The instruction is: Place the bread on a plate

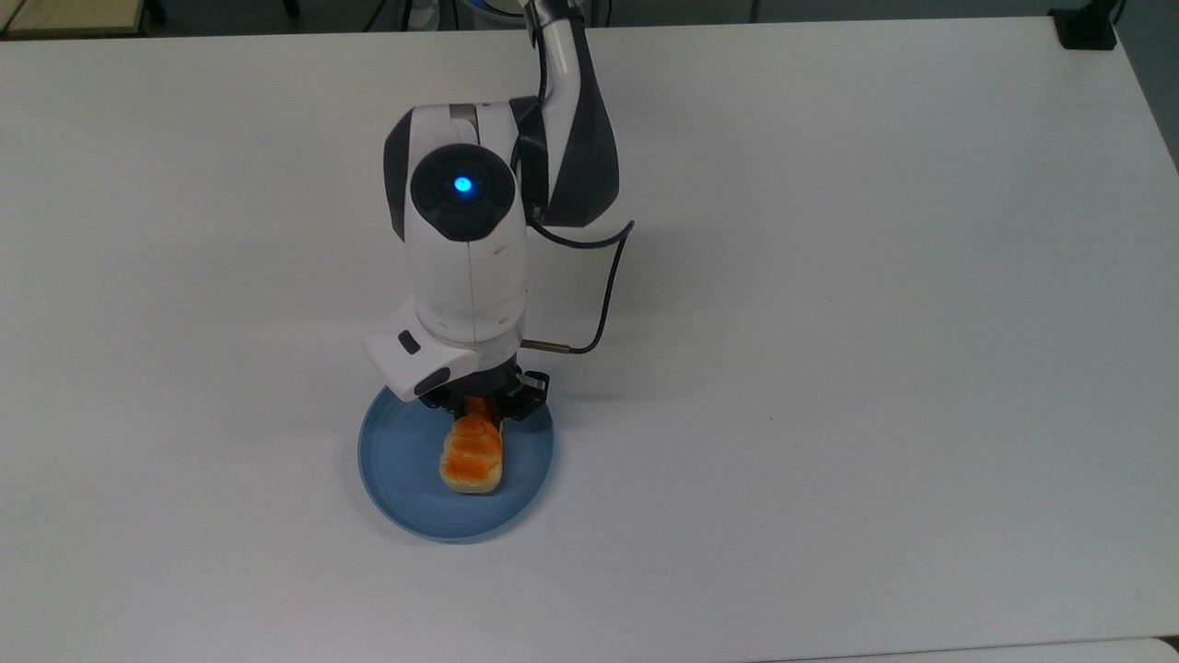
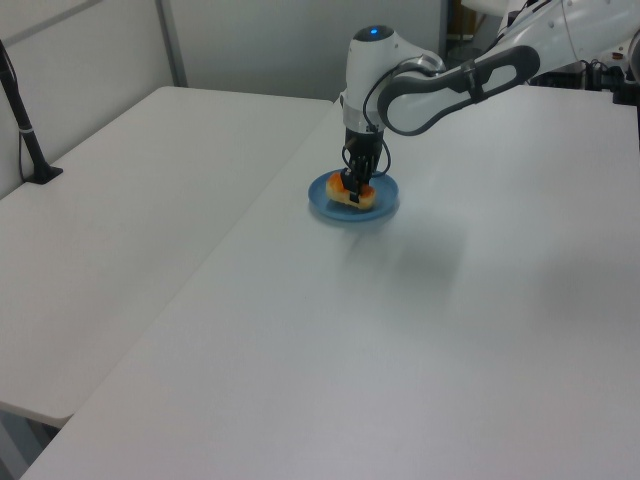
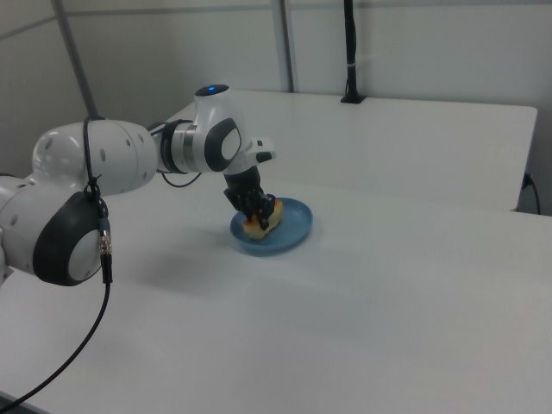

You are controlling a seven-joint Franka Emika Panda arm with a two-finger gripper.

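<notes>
Top view: gripper (image 1: 479, 410) clamping bread (image 1: 472, 456) at far end, loaf lying inside blue plate (image 1: 405, 460), clear of rim.
Left view: white table (image 2: 420, 340) lying bare around plate (image 2: 385, 207).
Right view: bread (image 3: 263, 219) sitting toward plate's (image 3: 291, 228) left, open tabletop stretching right.

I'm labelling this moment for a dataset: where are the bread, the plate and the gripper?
bread (image 1: 472, 459), top view, on its glazed orange-brown top.
plate (image 1: 401, 460), top view, on the bare blue floor at the top view's left of the bread.
gripper (image 3: 255, 210), right view, between its fingertips at the bread.
</notes>
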